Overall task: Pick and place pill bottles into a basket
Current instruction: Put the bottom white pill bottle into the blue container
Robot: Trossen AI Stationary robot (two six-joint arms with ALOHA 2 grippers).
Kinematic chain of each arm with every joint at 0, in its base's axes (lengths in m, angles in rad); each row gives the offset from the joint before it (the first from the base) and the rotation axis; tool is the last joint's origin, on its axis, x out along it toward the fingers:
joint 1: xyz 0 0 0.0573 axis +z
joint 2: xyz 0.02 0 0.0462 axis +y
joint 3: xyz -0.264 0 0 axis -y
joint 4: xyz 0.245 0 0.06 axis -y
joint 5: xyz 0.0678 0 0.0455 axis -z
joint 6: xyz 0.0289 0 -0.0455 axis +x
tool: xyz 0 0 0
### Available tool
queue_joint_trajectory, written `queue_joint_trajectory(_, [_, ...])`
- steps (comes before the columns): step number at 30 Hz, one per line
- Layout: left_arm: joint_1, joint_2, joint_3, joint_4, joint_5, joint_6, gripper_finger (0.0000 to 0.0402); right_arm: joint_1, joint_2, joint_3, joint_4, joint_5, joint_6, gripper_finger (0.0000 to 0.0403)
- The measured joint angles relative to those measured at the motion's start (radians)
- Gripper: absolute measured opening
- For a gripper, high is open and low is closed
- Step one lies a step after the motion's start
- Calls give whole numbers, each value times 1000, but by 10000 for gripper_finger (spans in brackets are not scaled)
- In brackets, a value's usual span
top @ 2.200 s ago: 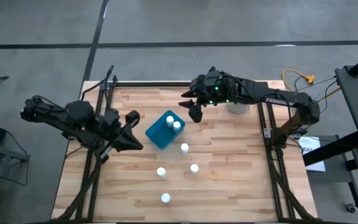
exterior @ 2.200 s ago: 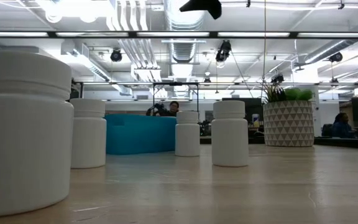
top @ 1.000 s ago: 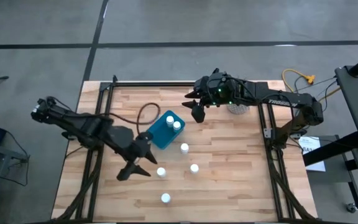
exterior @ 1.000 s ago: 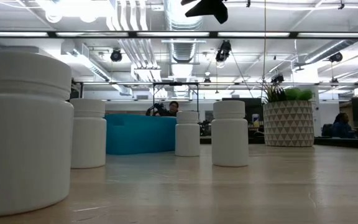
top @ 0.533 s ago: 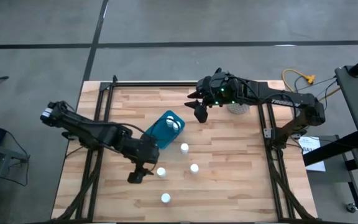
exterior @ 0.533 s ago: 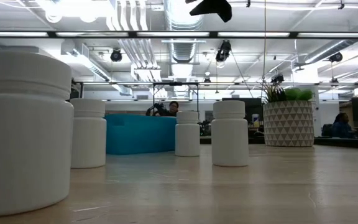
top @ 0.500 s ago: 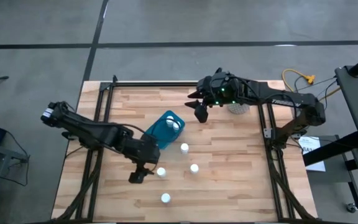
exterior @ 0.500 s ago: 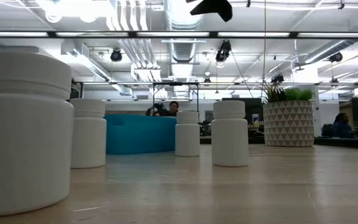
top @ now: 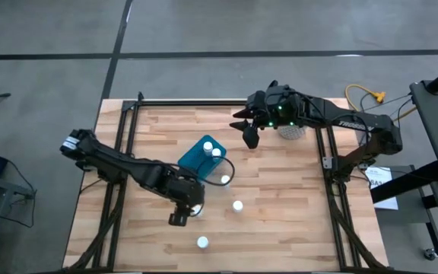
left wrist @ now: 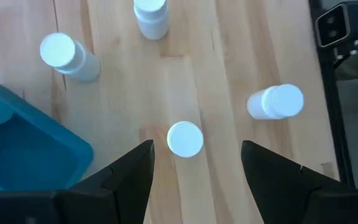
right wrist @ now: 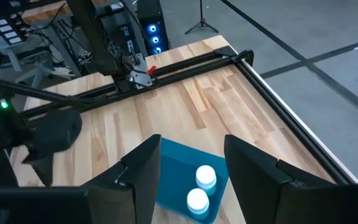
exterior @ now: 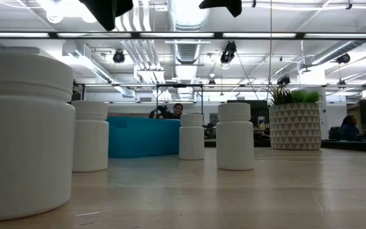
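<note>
Smooth rounded teal plastic basket [top: 201,158] holds two white capped pill bottles [top: 212,149]; four cylinders stand on wood planks nearby. Left gripper [left wrist: 194,163], jaws spread, hovers over one [left wrist: 184,138]; right gripper [right wrist: 190,163], spread, empty, beyond the basket.

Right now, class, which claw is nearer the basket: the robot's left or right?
The left. The basket lies between them: the left claw, open, hangs over a pill bottle on its near side, and the right claw, open and empty, hovers beyond its far end.
</note>
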Motion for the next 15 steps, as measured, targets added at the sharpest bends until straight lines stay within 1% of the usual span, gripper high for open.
queue_joint_trajectory(5, [0,29,2,11,9,-2,224,-1,-1,0,0,3,-4,167])
queue_joint_trajectory(10, [-1,22,3,36,6,-4,224,-1,-6,0,-47,3,-4,166])
queue_joint_trajectory(15, [-1,11,3,42,-9,-27,224,0,-56,-2,-109,3,-24,164])
